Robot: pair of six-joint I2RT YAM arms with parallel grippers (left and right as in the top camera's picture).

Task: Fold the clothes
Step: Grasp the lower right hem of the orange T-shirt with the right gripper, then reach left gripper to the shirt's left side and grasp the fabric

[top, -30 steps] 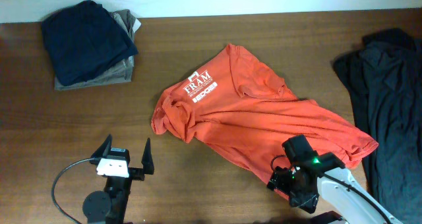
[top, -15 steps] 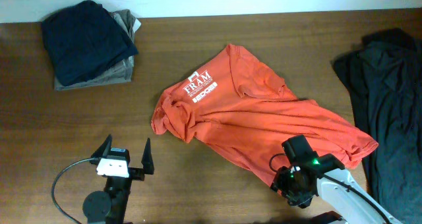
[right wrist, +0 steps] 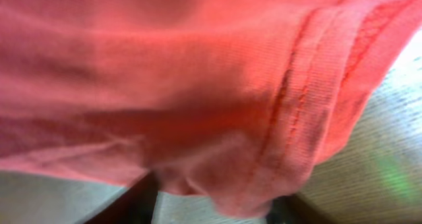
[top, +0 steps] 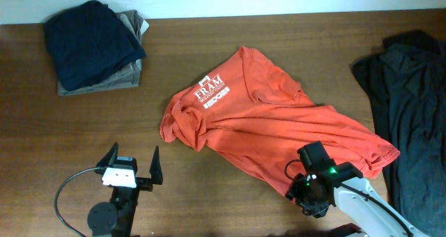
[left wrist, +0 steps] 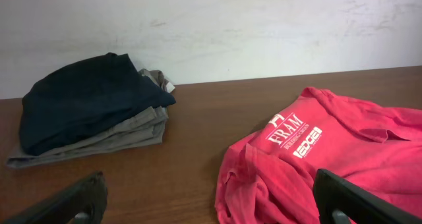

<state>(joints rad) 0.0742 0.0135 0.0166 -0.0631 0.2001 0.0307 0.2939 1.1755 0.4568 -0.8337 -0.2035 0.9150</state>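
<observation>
The orange-red T-shirt [top: 272, 122] lies crumpled across the middle of the table, its white lettering facing up. It also shows in the left wrist view [left wrist: 343, 151]. My right gripper [top: 301, 192] is at the shirt's near hem and is closing on a bunch of that hem. In the right wrist view the red fabric [right wrist: 198, 85] fills the frame and hangs down between the two fingers [right wrist: 211, 207]. My left gripper [top: 132, 162] is open and empty at the front left, short of the shirt's left edge. In its own view the jaws [left wrist: 211, 204] are spread wide.
A folded dark navy garment on a tan one [top: 94, 45] sits at the back left, also in the left wrist view [left wrist: 86, 112]. A dark heap of clothing [top: 408, 104] lies along the right edge. A black cable [top: 66, 188] loops by the left arm.
My right gripper has turned and settled a little at the hem, and the bit of orange fabric showing under it is now covered. The left arm has not moved.
</observation>
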